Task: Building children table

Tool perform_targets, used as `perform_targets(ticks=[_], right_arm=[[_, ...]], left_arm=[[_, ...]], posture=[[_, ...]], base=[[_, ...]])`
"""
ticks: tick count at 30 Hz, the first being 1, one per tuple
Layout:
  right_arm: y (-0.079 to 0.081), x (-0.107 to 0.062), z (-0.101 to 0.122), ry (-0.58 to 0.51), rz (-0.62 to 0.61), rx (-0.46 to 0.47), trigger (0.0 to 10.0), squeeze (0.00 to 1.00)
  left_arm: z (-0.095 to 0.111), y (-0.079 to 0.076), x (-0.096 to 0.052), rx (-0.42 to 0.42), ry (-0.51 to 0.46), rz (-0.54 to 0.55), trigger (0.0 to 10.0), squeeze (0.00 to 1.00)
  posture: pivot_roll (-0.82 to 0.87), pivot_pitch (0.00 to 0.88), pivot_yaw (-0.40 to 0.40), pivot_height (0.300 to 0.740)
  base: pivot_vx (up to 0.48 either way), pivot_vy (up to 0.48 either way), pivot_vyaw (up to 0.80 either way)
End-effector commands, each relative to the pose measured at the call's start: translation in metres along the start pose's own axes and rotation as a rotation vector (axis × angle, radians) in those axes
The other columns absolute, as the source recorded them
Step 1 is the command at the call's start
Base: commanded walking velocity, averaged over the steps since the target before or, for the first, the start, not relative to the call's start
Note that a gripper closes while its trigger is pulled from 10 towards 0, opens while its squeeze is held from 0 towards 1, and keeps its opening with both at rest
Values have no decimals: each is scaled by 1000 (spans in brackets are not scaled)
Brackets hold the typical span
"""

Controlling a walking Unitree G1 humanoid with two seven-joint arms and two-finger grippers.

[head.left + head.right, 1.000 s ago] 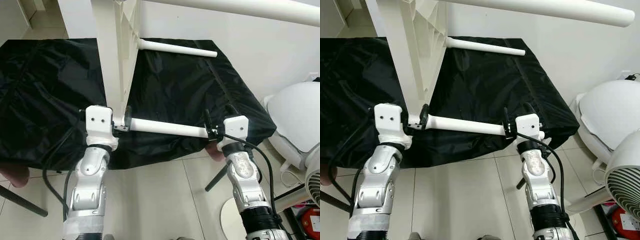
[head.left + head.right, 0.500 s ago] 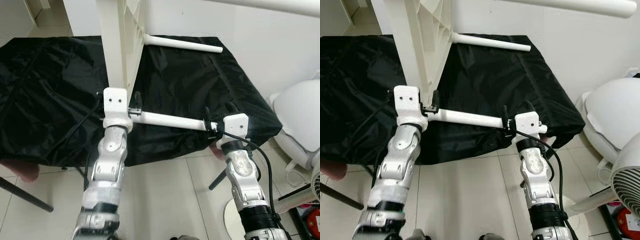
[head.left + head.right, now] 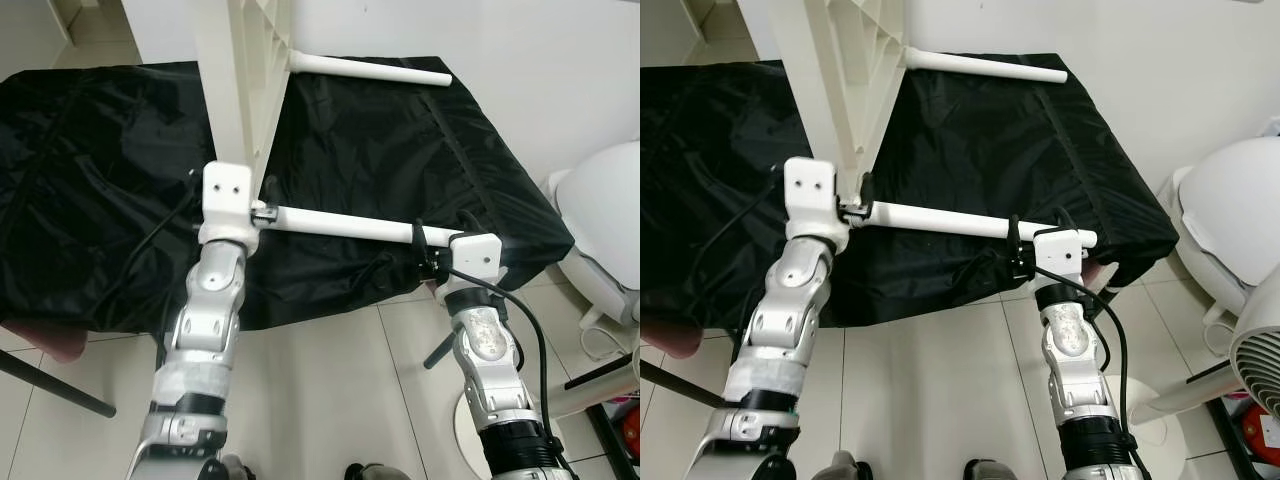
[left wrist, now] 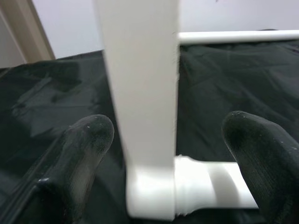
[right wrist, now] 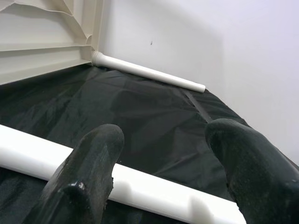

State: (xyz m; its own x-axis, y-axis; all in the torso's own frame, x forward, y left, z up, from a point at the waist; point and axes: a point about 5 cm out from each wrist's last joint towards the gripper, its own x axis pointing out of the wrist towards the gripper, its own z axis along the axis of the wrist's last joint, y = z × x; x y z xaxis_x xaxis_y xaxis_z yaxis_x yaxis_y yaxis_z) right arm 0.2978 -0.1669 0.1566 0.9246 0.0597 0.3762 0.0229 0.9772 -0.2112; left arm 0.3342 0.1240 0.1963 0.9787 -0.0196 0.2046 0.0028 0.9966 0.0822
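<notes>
No writing or label can be read on any part, and no container is seen. On the left, the black cloth point(image 3: 100, 180) covers a low surface, and the white table top point(image 3: 240, 90) stands on its edge on this cloth. The left gripper point(image 3: 262, 210) is at the lower corner of the table top, where the near white leg point(image 3: 345, 225) joins it; its fingers point(image 4: 88, 140) are spread, one on each side of the corner and the joint, not pressing it. The near leg runs to the right above the cloth. Near its free end is the right gripper point(image 3: 1040, 245), also with fingers point(image 5: 93, 158) spread along the leg. A far white leg point(image 3: 370, 70) sticks out from the table top near the wall. At the right stands a white fan point(image 3: 1260, 370).
</notes>
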Motion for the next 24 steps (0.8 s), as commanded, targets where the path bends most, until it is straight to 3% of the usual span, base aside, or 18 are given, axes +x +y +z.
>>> perform_targets(ticks=[1,6,14,17,24], right_arm=[[4,-1,-3,18,6,5,10000,0],[7,2,-2,16,22,8,10000,0],[9,5,-1,14,39,7,10000,0],[8,7,0,14,44,-2,10000,0],[7,5,0,14,41,-10,10000,0]], left_arm=[[2,7,-1,1,0,71,10000,0],[2,18,-4,-12,4,124,10000,0],[5,15,4,-23,-16,97,10000,0],[21,12,24,-42,-68,59,10000,0],[30,8,41,-49,-81,22,10000,0]], posture=[[-99,131,22,740],[-89,129,8,740],[-92,128,-6,740],[-103,137,-9,740],[-128,147,3,740]], base=[[0,0,0],[0,0,0],[0,0,0],[0,0,0],[0,0,0]])
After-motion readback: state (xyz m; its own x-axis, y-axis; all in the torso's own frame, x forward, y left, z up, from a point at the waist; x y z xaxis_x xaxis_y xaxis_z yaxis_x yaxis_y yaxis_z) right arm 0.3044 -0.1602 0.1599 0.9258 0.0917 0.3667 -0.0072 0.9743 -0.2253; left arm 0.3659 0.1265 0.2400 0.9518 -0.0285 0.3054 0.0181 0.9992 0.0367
